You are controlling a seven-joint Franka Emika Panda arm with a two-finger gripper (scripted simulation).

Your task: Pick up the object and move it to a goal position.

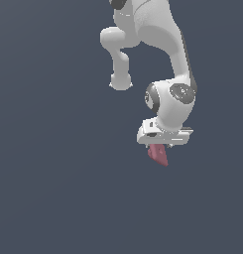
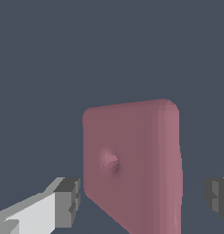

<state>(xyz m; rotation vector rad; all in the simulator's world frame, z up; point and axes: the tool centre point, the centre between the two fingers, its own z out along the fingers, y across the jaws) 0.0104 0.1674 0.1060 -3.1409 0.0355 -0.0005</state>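
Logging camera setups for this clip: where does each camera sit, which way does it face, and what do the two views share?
Exterior view: off the arm, its position not determinable; it faces the white arm and its claw, with the pinkish-red object just beneath, against plain dark grey.
Wrist view: mounted on the wrist, looking out past the claw; only the two grey fingertips show, apart, one on each side of the object, with a visible gap on either side.
Shared: the object, the claw, the grey background.
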